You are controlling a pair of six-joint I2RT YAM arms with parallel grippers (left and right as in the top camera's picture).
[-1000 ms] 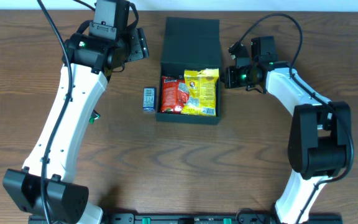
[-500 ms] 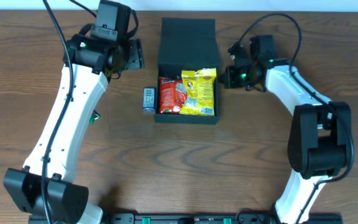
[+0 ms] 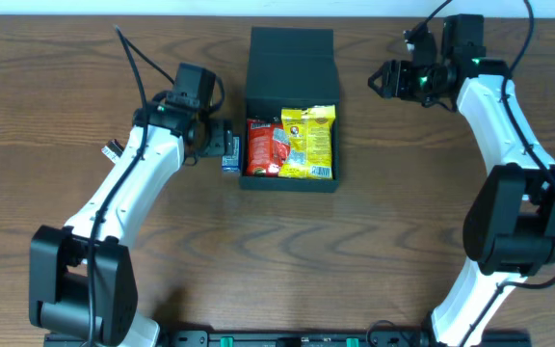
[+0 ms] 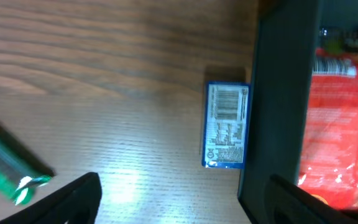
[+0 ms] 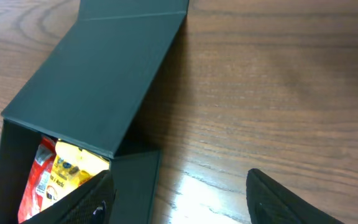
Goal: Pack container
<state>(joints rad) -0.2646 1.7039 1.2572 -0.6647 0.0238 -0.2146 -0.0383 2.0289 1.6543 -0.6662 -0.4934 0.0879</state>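
Note:
The container (image 3: pixel 290 181), a dark square box, lies at the table's middle with its flap lid (image 3: pixel 292 56) folded back. Inside lie a red packet (image 3: pixel 265 146) and a yellow packet (image 3: pixel 311 143). A small blue packet (image 3: pixel 229 157) rests on the wood against the container's left wall (image 4: pixel 278 106). My left gripper (image 3: pixel 224 143) hovers open just over that blue packet (image 4: pixel 227 124), nothing between its fingers (image 4: pixel 73 199). My right gripper (image 3: pixel 382 79) hangs open to the right of the lid (image 5: pixel 98 74), apart from the box and holding nothing.
A green wrapper (image 4: pixel 5 168) lies on the wood left of the blue packet. Bare wooden table (image 3: pixel 403 222) stretches in front of and to the right of the container. Both arm bases stand at the near edge.
My left gripper came down almost straight toward the blue packet beside the container. My right gripper opened and pulled back up and away from the container's right side.

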